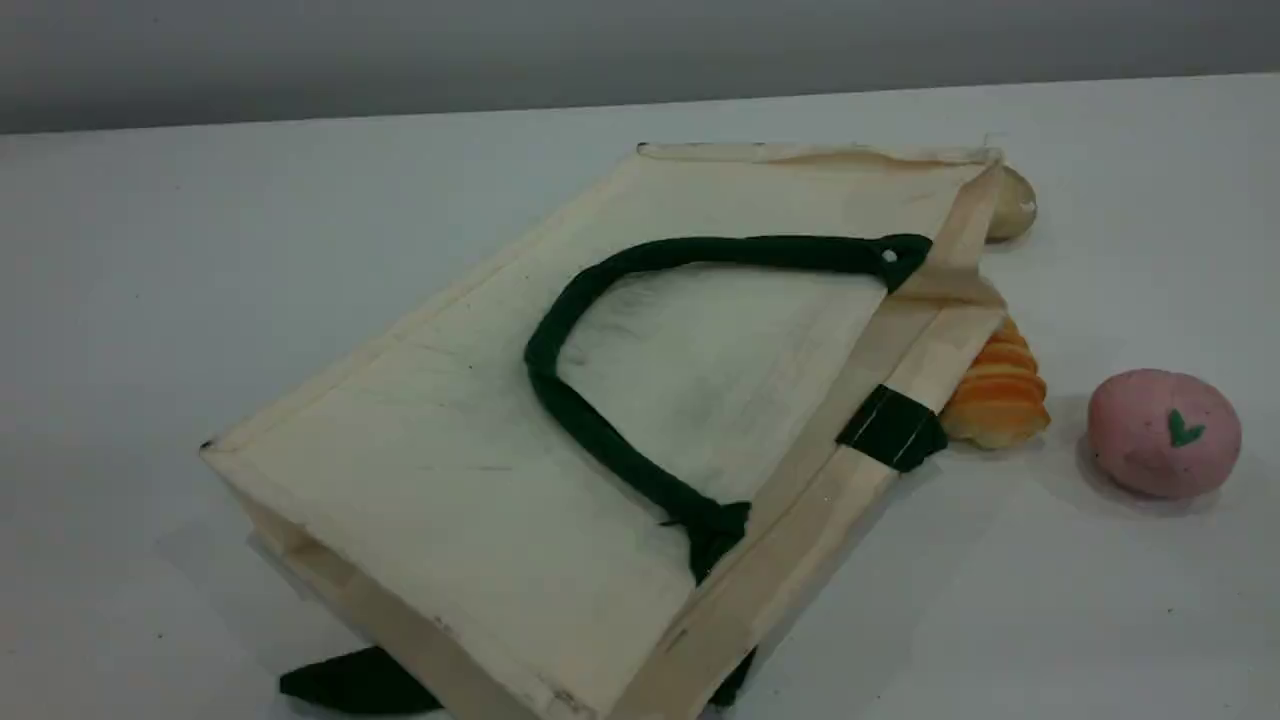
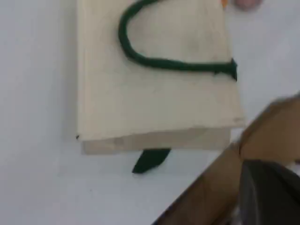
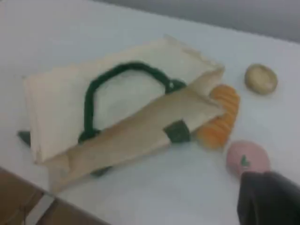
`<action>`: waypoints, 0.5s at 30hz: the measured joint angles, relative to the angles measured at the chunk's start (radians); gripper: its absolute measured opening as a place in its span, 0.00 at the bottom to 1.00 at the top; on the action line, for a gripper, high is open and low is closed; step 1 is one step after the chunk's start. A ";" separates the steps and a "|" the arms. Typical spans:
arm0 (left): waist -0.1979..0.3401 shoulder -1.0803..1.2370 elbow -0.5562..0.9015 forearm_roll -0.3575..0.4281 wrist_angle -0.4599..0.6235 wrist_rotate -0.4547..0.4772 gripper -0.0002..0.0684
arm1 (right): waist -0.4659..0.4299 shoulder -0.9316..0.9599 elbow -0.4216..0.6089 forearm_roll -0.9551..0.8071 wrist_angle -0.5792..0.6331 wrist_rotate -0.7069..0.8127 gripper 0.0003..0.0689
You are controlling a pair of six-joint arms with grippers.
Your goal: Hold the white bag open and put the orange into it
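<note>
Scene view, going left to right: the desk (image 1: 150,300) is plain white, and the white bag (image 1: 450,440) lies flat on its side across the middle of it, taking up most of the frame. A bit of dark green handle (image 1: 350,685) pokes out from under its near edge, and the other rope handle (image 1: 600,400) sits in a loop on the top face. The bag's mouth edge runs down its right side and looks pressed flat. A green strap patch (image 1: 890,430) sits halfway along it. Tucked right against that edge, partly hidden by it, is a ridged yellow-orange bread loaf (image 1: 1000,395). Further back, a small tan round thing (image 1: 1012,205) peeks out from behind the bag's far right corner. Off to the right and clear of the bag there's a pink ball (image 1: 1165,432) with a little green leaf mark. Neither arm shows in this view. The left wrist view is blurry. It looks down on the bag from above, and the left gripper (image 2: 267,197) is just a dark blob in the bottom right corner over a brown surface (image 2: 206,197), well apart from the bag, with its fingers pressed together. In the right wrist view the right gripper (image 3: 269,201) is another dark blob, low and right, near the pink ball. Its fingers are pressed together too, and I can't see anything pinched in either one.
</note>
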 joint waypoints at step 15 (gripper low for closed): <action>0.000 -0.246 0.197 0.056 -0.044 -0.068 0.00 | 0.000 0.000 0.000 0.002 -0.001 0.000 0.05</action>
